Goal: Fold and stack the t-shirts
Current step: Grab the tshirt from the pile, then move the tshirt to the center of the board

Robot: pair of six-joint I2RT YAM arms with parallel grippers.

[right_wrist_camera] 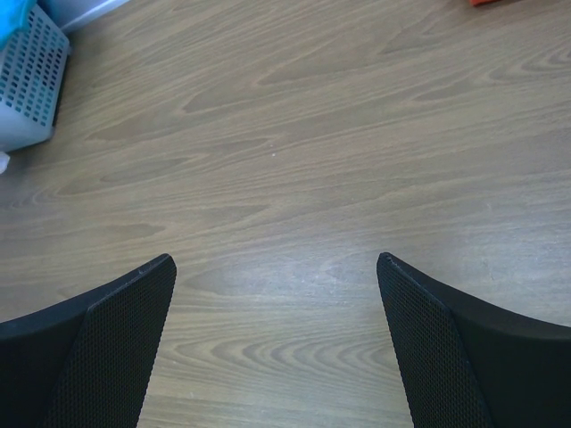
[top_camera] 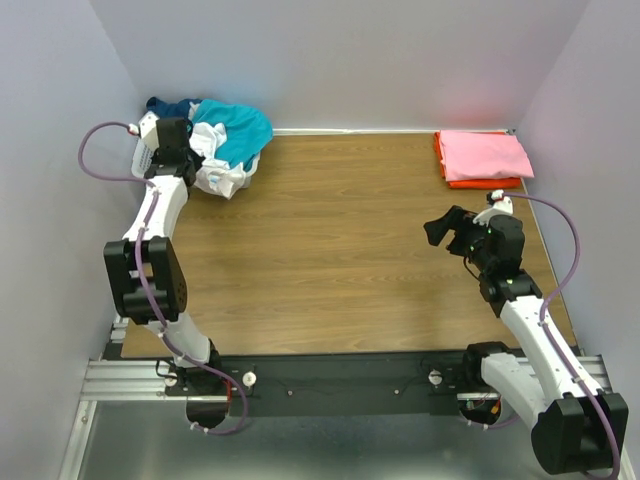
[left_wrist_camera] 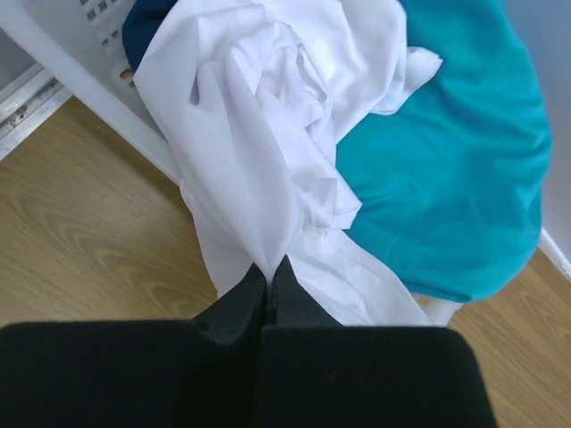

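The likely trouble is that the white t-shirt [left_wrist_camera: 268, 134], bunched over the basket [left_wrist_camera: 80, 53] at the far left corner of the surface [top_camera: 330, 230], drags the teal t-shirt [left_wrist_camera: 446, 178] beside it along or tips the basket, or that the thin pinch of cloth slips free under the pull. The left pincer [left_wrist_camera: 268, 281] is closed tight on a narrow fold of that white t-shirt, its jaws all but meeting. The right pincer [right_wrist_camera: 275, 260] hangs wide open over bare wood, holding and touching nothing, well apart from the pink t-shirt [top_camera: 485, 155] folded on the orange t-shirt [top_camera: 485, 183] at the far right
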